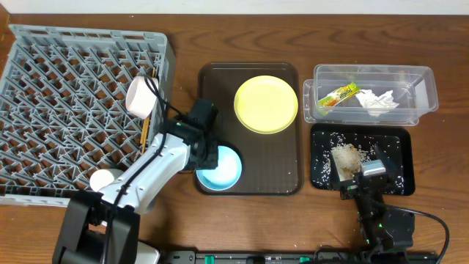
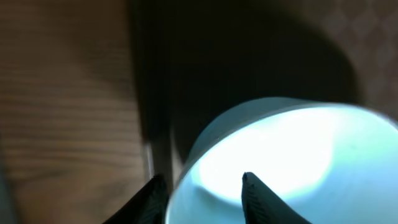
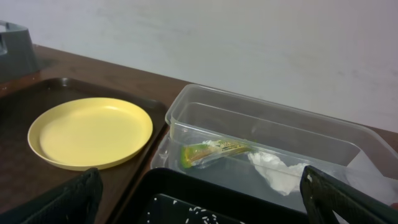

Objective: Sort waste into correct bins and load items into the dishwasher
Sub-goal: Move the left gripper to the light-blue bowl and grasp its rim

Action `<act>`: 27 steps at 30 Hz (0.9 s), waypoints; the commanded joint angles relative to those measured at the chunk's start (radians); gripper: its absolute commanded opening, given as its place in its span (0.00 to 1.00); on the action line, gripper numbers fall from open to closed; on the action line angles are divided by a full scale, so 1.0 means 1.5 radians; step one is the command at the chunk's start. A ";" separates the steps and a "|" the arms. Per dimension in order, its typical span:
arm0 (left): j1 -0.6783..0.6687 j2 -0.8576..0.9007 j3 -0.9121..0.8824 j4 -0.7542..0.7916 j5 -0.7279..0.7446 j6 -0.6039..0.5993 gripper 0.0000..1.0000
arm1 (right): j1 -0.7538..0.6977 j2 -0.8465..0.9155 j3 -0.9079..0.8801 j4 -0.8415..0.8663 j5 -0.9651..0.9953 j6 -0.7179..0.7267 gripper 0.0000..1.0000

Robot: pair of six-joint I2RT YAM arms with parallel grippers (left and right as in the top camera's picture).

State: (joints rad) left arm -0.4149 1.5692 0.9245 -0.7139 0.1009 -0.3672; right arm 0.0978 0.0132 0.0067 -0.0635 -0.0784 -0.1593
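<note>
Clear tub (image 1: 427, 88): I see 1 wrapper (image 1: 338, 94), 1 tissue (image 1: 379, 99).
Black tray (image 1: 399, 133): rice (image 1: 348, 155).
Left fingers (image 2: 252, 194): spread astride blue bowl (image 2: 298, 162) rim.
Right fingers (image 3: 74, 199): spread.

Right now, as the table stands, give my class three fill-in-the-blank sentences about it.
1. The ____ plate sits on the brown tray.
2. The black tray holds loose ____ scraps.
3. The left gripper straddles the rim of the ____ bowl.
Missing words: yellow; rice; blue.
</note>
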 commanded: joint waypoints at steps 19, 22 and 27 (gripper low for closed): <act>0.009 -0.005 0.030 -0.010 0.074 0.056 0.06 | -0.004 0.001 -0.001 -0.003 -0.001 -0.004 0.99; 0.024 -0.030 0.122 -0.091 -0.017 0.076 0.06 | -0.004 0.001 -0.001 -0.003 -0.001 -0.004 0.99; 0.030 -0.083 0.251 -0.192 -0.380 0.131 0.06 | -0.004 0.001 -0.001 -0.003 -0.001 -0.004 0.99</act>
State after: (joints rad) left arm -0.3782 1.5211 1.2045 -0.9714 -0.0521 -0.2485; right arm 0.0978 0.0132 0.0067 -0.0635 -0.0784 -0.1589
